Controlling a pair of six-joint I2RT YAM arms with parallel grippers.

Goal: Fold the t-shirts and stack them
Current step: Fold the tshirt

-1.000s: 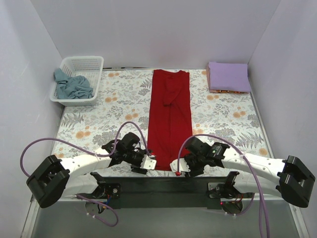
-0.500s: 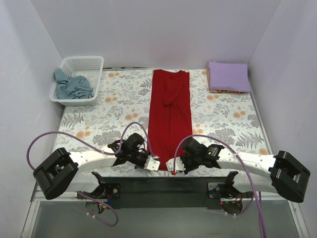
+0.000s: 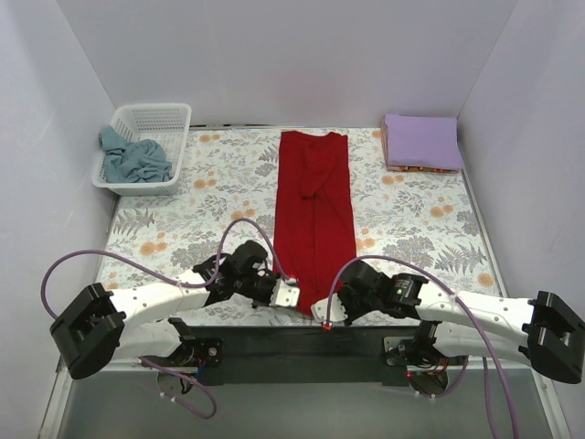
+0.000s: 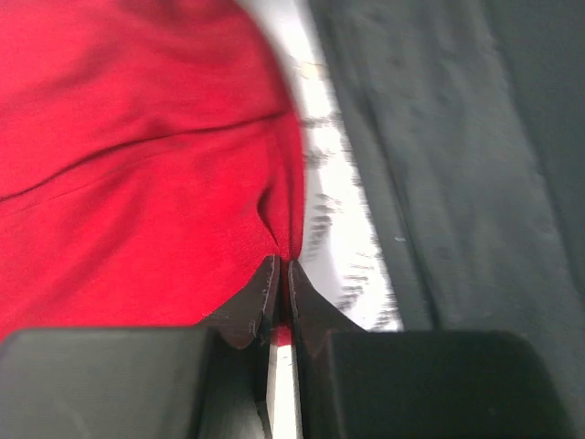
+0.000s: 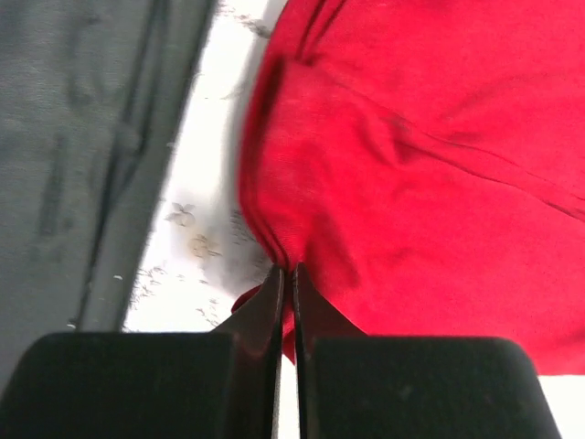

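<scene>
A deep red t-shirt [image 3: 313,208] lies as a long narrow strip down the middle of the floral table cloth [image 3: 210,197]. My left gripper [image 3: 290,294] is shut on its near left corner, red cloth [image 4: 164,183] pinched between the jaws [image 4: 281,267]. At the near right corner my right gripper [image 3: 326,317] is shut on the red cloth [image 5: 420,183] too, the fabric bunching at the tips [image 5: 284,272]. A folded lavender t-shirt [image 3: 420,141] rests at the back right. A blue-grey t-shirt [image 3: 132,157] lies crumpled in the white basket [image 3: 154,117].
The white lattice basket stands at the back left against the wall. Something orange [image 3: 422,169] peeks out under the lavender shirt. The black base bar [image 3: 302,343] runs along the near table edge. White walls close in on three sides.
Both grippers have closed on the near corners of the red t-shirt. The shirt has been drawn a little toward the table's near edge.
</scene>
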